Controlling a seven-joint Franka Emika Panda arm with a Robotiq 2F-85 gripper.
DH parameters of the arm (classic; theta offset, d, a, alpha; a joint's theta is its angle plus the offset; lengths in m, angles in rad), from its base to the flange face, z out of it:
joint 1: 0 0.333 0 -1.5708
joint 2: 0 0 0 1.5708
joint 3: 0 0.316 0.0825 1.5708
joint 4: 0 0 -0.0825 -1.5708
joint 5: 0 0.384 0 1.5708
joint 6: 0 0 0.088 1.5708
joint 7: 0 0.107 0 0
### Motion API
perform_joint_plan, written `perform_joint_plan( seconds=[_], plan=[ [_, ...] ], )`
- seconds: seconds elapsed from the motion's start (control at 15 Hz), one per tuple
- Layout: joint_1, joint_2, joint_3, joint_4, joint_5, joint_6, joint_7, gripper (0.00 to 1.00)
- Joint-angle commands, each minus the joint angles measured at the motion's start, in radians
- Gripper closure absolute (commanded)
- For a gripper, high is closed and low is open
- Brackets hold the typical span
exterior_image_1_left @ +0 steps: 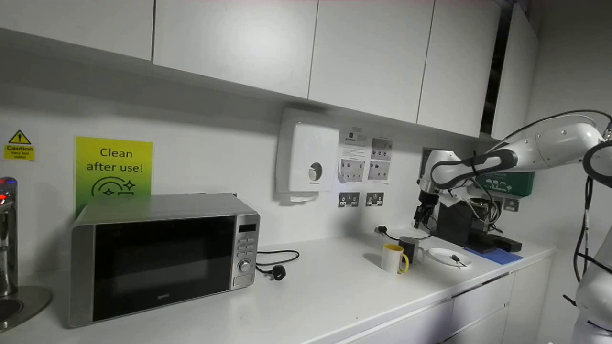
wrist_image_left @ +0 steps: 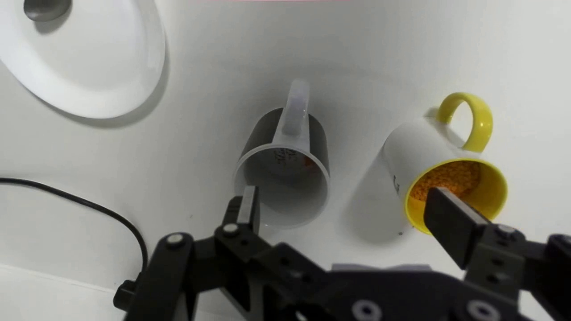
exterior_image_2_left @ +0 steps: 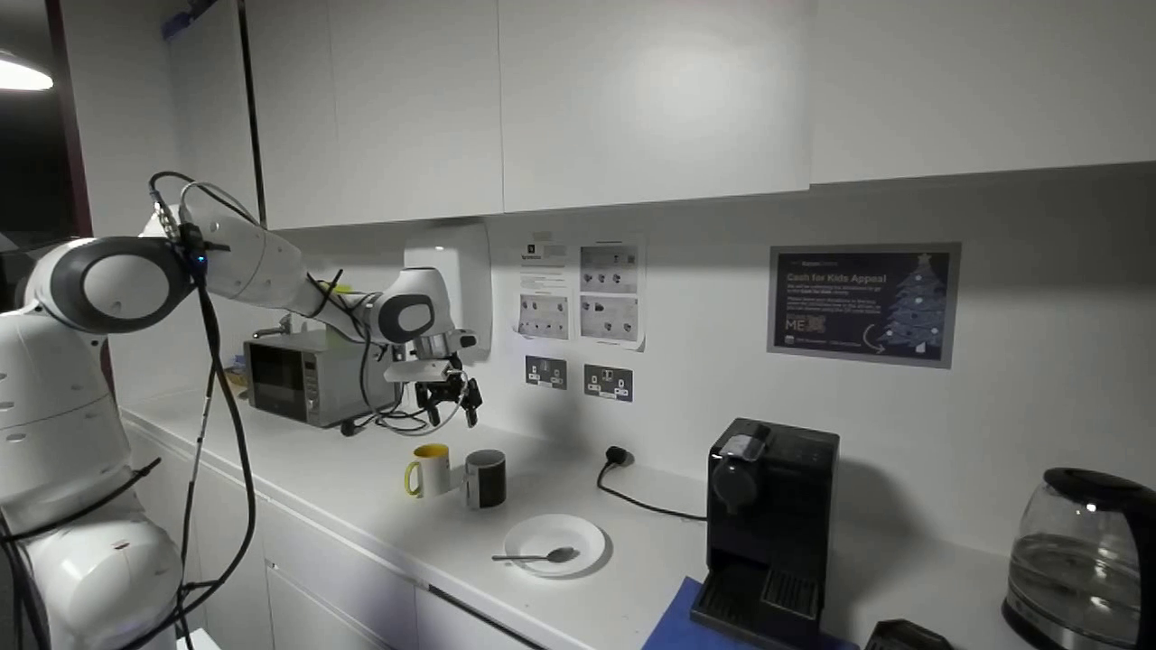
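While one claw [wrist_image_left: 343, 192] hangs spread | two mugs [exterior_image_2_left: 486, 478] [exterior_image_2_left: 433, 471] stand below | one plate [exterior_image_2_left: 555, 530], one spoon [exterior_image_2_left: 558, 555]

Well apart from the gripper [exterior_image_2_left: 453, 421], "Cash for Kids Appeal" is written on a dark poster [exterior_image_2_left: 862, 305], "Clean after use!" on a green poster [exterior_image_1_left: 114, 167], "Caution" on a yellow sign [exterior_image_1_left: 19, 151].

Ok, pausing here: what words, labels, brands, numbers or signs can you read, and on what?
"Caution Very hot water": yellow sticker
"Clean after use!": green poster
"Cash for Kids Appeal": dark poster, smaller lines blurred
"ME": same poster
Too small or blurred: microwave badge, dispenser logo, wall notices, green panel, print inside the grey mug, mark on the yellow-handled mug.
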Motion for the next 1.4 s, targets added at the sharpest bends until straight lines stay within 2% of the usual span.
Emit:
perform_joint_plan(
  seconds=[0.0, 0.53, 1.33],
  plan=[
    [0.012, -0.083, 0.000, -0.051, 0.020, -0.034, -0.039, 0.00],
    [0.041, -0.180, -0.001, -0.119, 0.031, -0.085, -0.066, 0.00],
    [0.083, -0.294, -0.006, -0.197, 0.040, -0.102, -0.106, 0.00]
  ],
)
